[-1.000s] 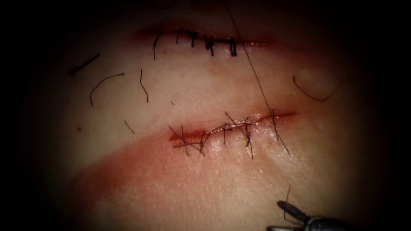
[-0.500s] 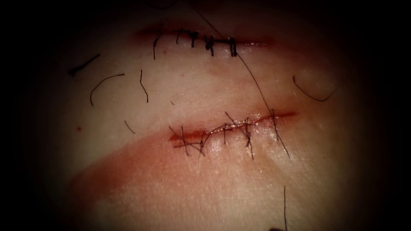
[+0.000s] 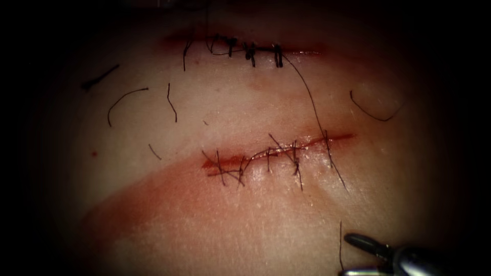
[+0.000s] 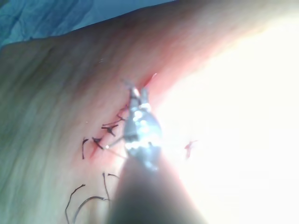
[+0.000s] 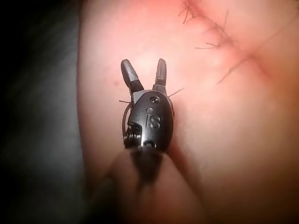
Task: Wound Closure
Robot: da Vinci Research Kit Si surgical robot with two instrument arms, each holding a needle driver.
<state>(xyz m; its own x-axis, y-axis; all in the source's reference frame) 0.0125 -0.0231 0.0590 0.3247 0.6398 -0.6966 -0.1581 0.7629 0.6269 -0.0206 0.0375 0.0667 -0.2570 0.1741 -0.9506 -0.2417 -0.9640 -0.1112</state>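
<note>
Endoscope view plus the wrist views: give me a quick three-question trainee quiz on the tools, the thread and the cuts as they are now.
1. True or false: the right tool has its jaws shut on the needle.
2. From the lower cut, the long thread runs up to: A the upper cut; B the right tool; C the picture's left edge.
3. How many stitched cuts does the tissue carry?

Key: 1 false, the jaws are open and empty. 2 A. 3 two.

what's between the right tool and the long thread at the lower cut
Nothing visible: bare tissue lies between the right tool, jaws open and empty, and the long thread. A short thread end stands beside it.
</note>
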